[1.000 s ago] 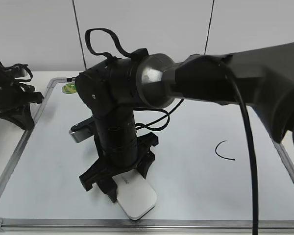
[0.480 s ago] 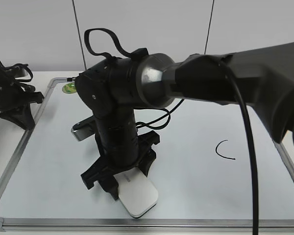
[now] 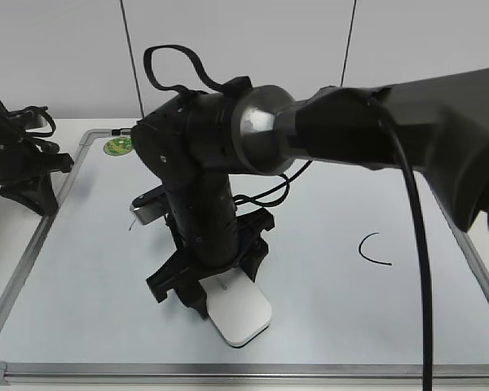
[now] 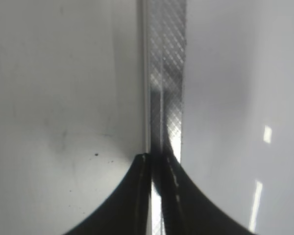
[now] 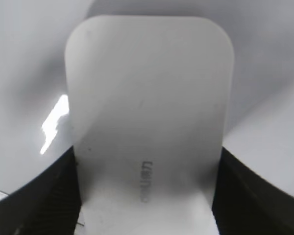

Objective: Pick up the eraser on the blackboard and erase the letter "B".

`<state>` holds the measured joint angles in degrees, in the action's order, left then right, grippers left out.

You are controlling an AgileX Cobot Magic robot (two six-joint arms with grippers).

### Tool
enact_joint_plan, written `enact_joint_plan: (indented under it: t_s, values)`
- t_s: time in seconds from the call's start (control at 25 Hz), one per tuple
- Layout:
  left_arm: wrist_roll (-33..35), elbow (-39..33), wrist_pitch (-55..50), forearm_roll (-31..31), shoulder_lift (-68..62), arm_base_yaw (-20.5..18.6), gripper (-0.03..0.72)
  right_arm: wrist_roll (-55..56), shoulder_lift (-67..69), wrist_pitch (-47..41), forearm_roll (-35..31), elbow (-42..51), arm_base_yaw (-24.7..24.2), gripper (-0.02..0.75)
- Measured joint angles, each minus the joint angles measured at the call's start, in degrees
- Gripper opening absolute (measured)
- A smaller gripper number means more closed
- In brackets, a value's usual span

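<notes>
The white eraser [image 3: 243,314] sits low on the blackboard [image 3: 73,269], near its front edge. My right gripper [image 3: 222,287] reaches across from the right and is shut on it. In the right wrist view the eraser [image 5: 147,112] fills the frame with a black finger [image 5: 44,200] on each side. The letter "B" is not visible; my arm covers the middle of the board. My left gripper [image 3: 26,189] is shut and empty at the board's left frame [image 4: 167,73].
A black "C" [image 3: 373,250] is drawn on the right of the board. A round green sticker [image 3: 116,147] sits at the back left corner. The right arm's cable loops over the board's centre. The silver frame [image 3: 228,372] runs along the front.
My right gripper has slid a little to the right and away from the front edge with the eraser, which has turned slightly. The left gripper has not moved.
</notes>
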<state>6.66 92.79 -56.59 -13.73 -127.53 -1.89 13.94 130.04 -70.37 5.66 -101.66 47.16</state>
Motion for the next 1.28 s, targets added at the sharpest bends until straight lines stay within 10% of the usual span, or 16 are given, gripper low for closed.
enact_joint_plan:
  t_s: [0.72,1.28]
  values:
    - [0.0,0.0,-0.2,0.0,0.0,0.1,0.032,0.6,-5.0,0.6,7.3,1.1,-13.5,0.522]
    - [0.0,0.0,-0.3,0.0,0.0,0.1,0.032,-4.1,-9.9,0.6,2.8,1.1,-35.7,0.522]
